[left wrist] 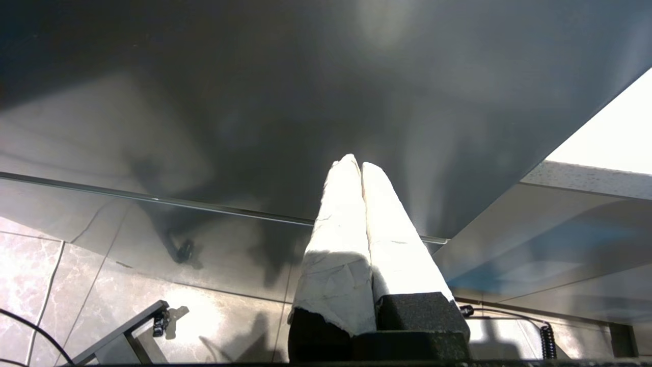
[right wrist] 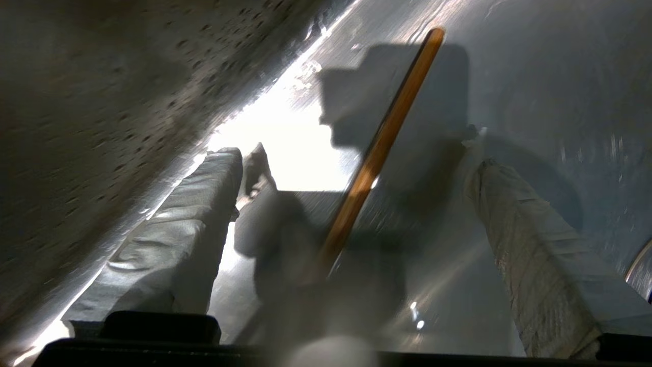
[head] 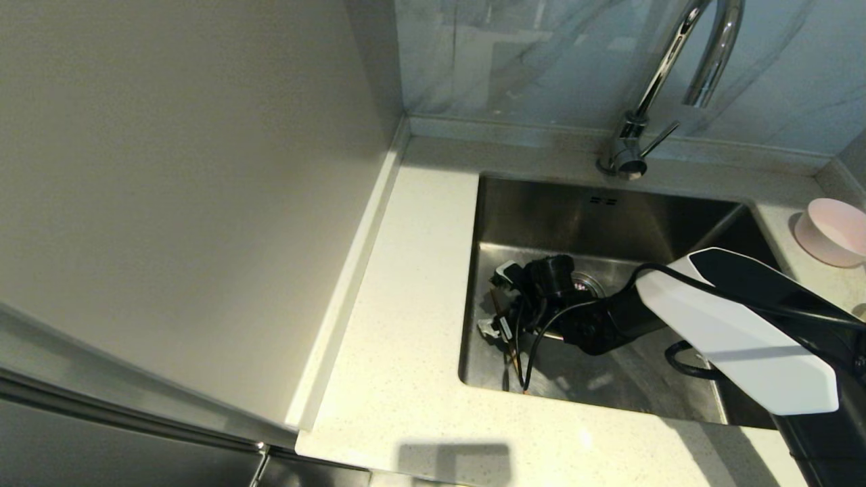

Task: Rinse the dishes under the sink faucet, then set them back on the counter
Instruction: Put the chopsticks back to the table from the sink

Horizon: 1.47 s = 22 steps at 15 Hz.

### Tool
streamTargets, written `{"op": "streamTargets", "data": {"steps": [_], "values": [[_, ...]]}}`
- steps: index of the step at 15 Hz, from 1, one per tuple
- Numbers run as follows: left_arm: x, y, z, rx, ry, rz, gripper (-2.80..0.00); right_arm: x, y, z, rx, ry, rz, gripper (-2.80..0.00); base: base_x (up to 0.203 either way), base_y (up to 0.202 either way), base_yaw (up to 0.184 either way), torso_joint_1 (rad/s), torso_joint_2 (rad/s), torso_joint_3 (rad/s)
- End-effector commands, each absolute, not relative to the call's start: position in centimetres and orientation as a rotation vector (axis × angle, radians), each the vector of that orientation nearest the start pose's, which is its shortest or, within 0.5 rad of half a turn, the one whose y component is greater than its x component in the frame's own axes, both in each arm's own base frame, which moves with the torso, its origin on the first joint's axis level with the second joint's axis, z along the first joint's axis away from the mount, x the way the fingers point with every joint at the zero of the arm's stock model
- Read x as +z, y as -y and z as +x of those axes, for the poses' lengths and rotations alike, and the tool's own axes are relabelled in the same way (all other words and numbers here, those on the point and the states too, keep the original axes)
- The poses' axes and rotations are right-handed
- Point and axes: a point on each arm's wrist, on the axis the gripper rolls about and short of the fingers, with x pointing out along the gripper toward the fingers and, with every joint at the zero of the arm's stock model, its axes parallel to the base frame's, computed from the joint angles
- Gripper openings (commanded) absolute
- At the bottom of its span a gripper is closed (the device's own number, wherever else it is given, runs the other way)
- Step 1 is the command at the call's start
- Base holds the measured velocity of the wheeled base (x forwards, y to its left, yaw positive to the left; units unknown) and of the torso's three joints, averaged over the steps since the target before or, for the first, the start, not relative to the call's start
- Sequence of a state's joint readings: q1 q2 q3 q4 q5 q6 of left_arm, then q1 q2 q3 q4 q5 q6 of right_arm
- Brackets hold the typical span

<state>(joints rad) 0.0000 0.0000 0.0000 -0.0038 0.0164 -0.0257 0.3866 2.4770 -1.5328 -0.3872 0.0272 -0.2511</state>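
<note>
Right wrist view shows you the right gripper (right wrist: 356, 168) spread wide astride a chopstick (right wrist: 379, 153) lying mid-frame on the wet sink (right wrist: 535, 66) floor; thin, stiff, likely slippery, so pinch it mid-length.

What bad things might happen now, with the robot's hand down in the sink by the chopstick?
1. The right gripper is open with a thin chopstick lying flat on the wet sink floor between its fingers. If it closes, the chopstick might slip or roll away.
2. Reaching lower, the fingers might scrape the steel.
3. The pink bowl sits on the counter beside the arm; a swing of the arm might knock it.
</note>
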Motion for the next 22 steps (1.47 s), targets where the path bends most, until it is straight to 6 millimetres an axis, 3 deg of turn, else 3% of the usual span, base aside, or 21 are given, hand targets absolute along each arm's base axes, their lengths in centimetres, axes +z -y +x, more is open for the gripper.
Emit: {"op": "streamTargets", "data": {"steps": [1,8,21,22], "values": [[7.6,0.0,-2.3,0.017,0.008,-0.026,-2.8,2.4,-18.3,45.5,0.467,-0.493,-0.346,0.0,0.0,0.0,0.0,0.0,0.0,0.0],[7.6,0.0,-2.3,0.017,0.008,-0.026,-2.8,1.1,-17.5,46.0,0.461,-0.502,-0.381,0.0,0.0,0.0,0.0,0.0,0.0,0.0],[7.6,0.0,-2.3,0.017,0.008,-0.026,-2.8,1.0,-17.2,46.1,0.463,-0.501,-0.4,0.0,0.0,0.0,0.0,0.0,0.0,0.0],[7.6,0.0,-2.3,0.017,0.008,-0.026,-2.8,1.0,-17.2,46.1,0.463,-0.503,-0.4,-2.8,0.0,0.0,0.0,0.0,0.0,0.0]]}}
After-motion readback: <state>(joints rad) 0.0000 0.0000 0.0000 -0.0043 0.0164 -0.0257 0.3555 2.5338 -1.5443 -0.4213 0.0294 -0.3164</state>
